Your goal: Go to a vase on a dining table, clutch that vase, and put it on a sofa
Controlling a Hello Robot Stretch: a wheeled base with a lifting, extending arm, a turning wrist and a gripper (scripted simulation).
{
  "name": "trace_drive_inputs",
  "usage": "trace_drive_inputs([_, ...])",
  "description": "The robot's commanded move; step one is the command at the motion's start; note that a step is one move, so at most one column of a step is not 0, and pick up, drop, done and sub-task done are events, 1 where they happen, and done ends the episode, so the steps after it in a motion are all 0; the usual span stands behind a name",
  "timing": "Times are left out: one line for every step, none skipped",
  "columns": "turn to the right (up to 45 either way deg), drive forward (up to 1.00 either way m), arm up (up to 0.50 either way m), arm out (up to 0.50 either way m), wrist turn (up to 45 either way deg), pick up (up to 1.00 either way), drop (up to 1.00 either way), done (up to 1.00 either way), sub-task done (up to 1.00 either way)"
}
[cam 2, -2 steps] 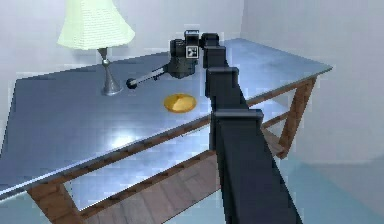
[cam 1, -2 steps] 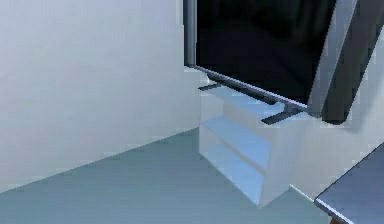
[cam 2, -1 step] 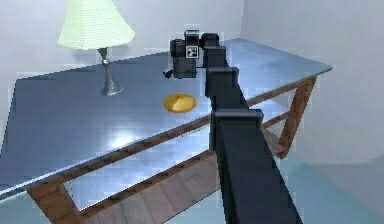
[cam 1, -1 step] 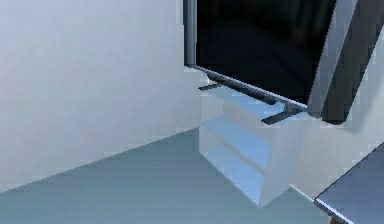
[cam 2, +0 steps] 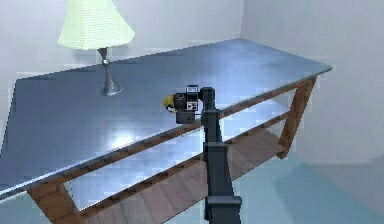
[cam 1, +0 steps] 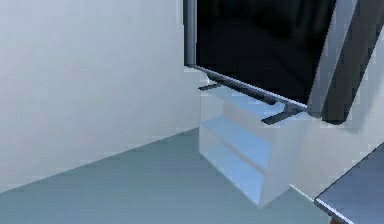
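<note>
At the long grey metal-topped surface, the tool is at a small yellow object, likely the vase; whether it holds anything cannot be told; grasp stage judged, lift next.

**Television on a white shelf unit**

A large television with a dark screen stands on a white shelf unit, and its two grey feet rest on the unit's top. A plain pale wall runs to the left of the television. Blue-grey floor lies below the television. A corner of a grey tabletop shows below the television, to its right.
</note>
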Motion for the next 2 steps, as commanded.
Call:
trace_drive_inputs([0.0,0.00,0.00,0.00,0.0,1.00,0.00,0.00,0.00])
trace_drive_inputs([0.0,0.00,0.10,0.00,0.0,0.00,0.00,0.00,0.00])
